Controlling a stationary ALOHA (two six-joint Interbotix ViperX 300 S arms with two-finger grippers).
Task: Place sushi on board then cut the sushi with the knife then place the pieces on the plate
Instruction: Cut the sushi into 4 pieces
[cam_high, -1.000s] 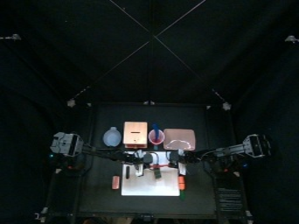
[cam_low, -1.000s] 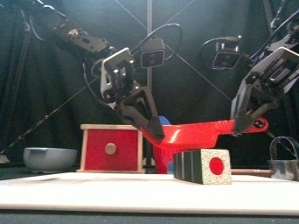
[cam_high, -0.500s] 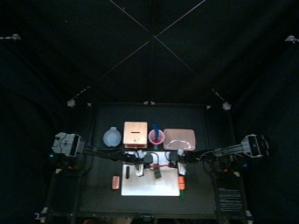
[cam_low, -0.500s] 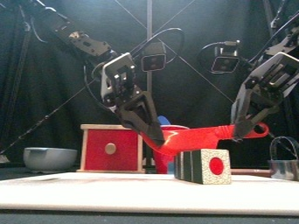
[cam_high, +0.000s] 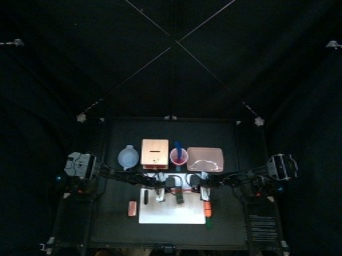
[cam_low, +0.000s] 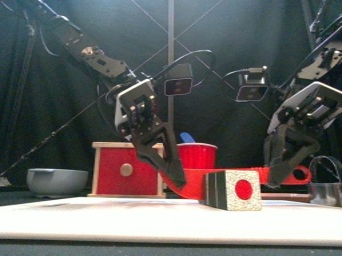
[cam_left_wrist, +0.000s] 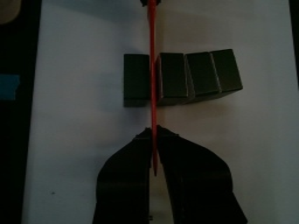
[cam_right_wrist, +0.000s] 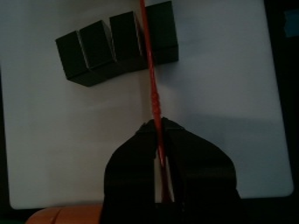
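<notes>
Both my pincers grip one red knife (cam_low: 278, 177): my left pincer (cam_left_wrist: 152, 133) and my right pincer (cam_right_wrist: 156, 127) are each clamped tight on an end, holding the blade level across the sushi roll (cam_left_wrist: 184, 76). The roll, four dark green blocks side by side, lies on the white cutting board (cam_left_wrist: 82, 131) at the middle of the table's front edge. The blade runs along the seam between one end block and the other three. Behind the board, from the table's left side rightward, stand the blue-grey bowl (cam_low: 56, 181), wooden box (cam_low: 127, 170), red cup (cam_low: 201, 155) and pink tray (cam_high: 205, 158).
</notes>
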